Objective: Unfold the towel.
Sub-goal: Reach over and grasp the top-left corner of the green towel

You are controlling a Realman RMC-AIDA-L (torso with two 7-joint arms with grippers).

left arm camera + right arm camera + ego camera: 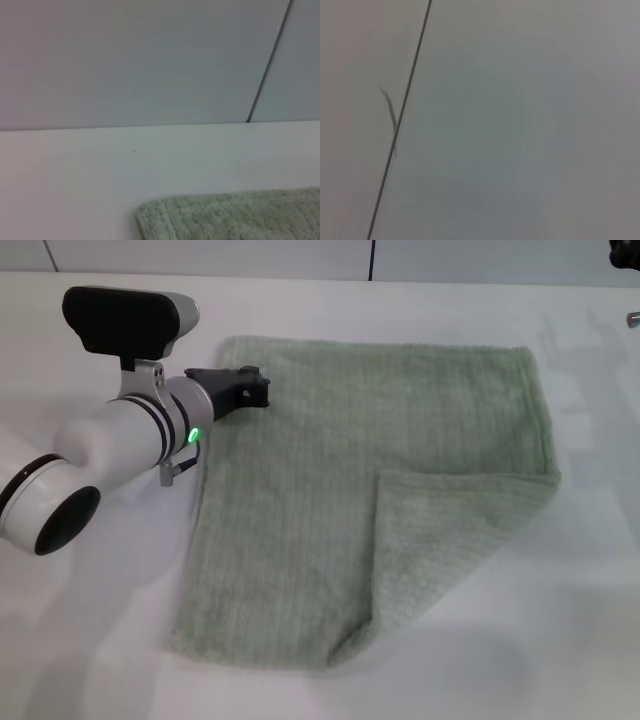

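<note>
- The towel (pixel 330 490) lay on the white table (pixel 80 640), its near right corner folded over.
- The left gripper (pixel 248 388) hovered at the towel's far left edge; its grip could not be judged.
- Likely next: grasping the folded corner and drawing it outward.

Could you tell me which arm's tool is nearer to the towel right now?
Left. The left tool sits over the towel at its far left corner. The right tool is only just visible at the far right edge of the head view, well away from the cloth.
</note>
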